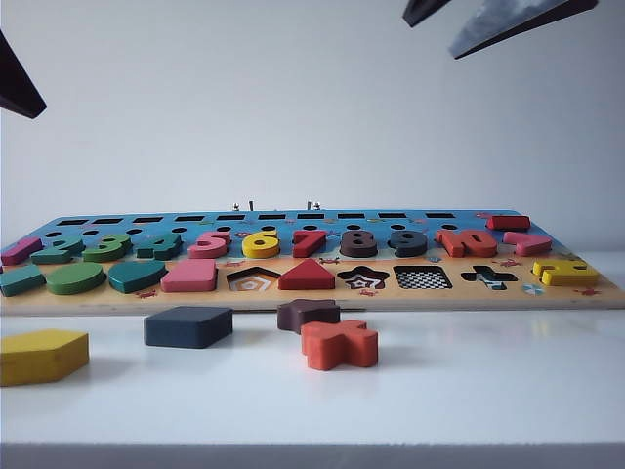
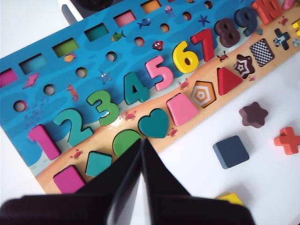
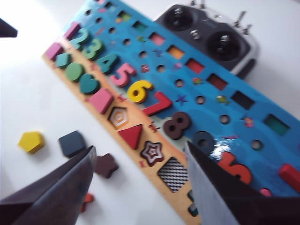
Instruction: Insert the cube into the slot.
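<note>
Both tools aloft: left [image 2: 140, 159] pinched, right [image 3: 140, 173] spread.

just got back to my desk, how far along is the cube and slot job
Nothing looks done yet. The cube lies on the white table in front of the puzzle board, and the slot shows its bare checkerboard bottom. In hand: nothing; the left gripper is shut and empty, the right gripper open, both above the scene. Left: grasp the cube, carry it over, seat it.

- The left gripper [image 2: 140, 154] hangs above the near edge of the puzzle board [image 2: 56, 103], fingers pressed together.
- The right gripper [image 3: 140, 187] hangs above the same board, fingers spread wide, holding nothing.
</note>
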